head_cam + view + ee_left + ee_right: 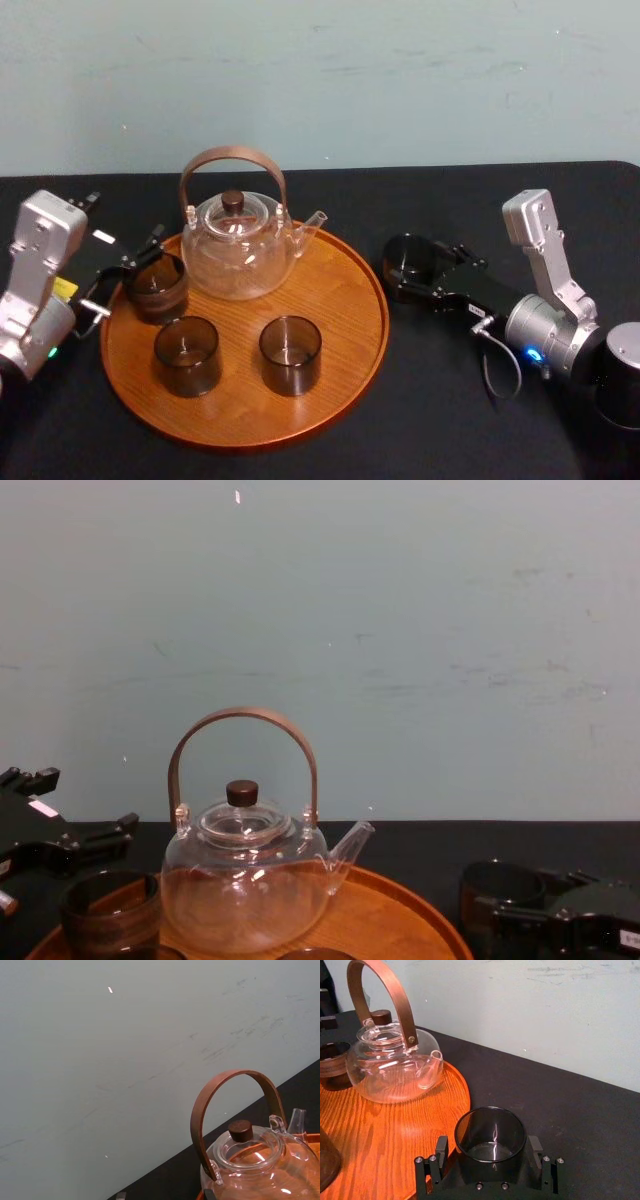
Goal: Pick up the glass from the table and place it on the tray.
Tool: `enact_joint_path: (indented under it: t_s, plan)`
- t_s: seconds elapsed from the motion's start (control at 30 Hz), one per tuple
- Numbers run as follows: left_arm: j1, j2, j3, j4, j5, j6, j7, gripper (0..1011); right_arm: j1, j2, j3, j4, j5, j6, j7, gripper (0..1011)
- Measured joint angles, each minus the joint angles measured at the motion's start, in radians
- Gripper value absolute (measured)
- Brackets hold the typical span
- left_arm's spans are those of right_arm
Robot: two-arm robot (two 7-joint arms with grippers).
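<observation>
A dark smoked glass (408, 262) is just right of the round orange-brown wooden tray (345, 300), close to its rim. My right gripper (447, 272) is open around it from the right, one finger on each side. In the right wrist view the glass (490, 1135) sits between the two black fingers (441, 1149), which stand clear of its walls. From the chest, glass (498, 888) and right gripper (548, 912) show at the lower right. My left gripper (130, 272) hovers open at the tray's left edge, just behind another dark glass (157, 287).
A clear glass teapot (238, 245) with a brown arched handle stands at the back of the tray. Two more dark glasses (187, 355) (290, 353) stand on the tray's front half. Black tabletop stretches right and front; a pale wall rises behind.
</observation>
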Motion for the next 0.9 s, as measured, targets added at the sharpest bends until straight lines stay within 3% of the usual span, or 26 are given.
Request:
enact_joint_path:
  t_s: [0.27,0.4,0.9]
  plan:
    - [0.000,0.000,0.000,0.000,0.000,0.000,0.000,1001,0.022,-0.012,-0.005,0.038,-0.007,-0.008,0.008,1002]
    - [0.000,0.000,0.000,0.000,0.000,0.000,0.000,1001,0.052,-0.030,-0.010,0.089,-0.012,-0.019,0.019,1002]
    - [0.000,0.000,0.000,0.000,0.000,0.000,0.000,1001,0.057,-0.032,-0.012,0.096,-0.016,-0.020,0.020,1002]
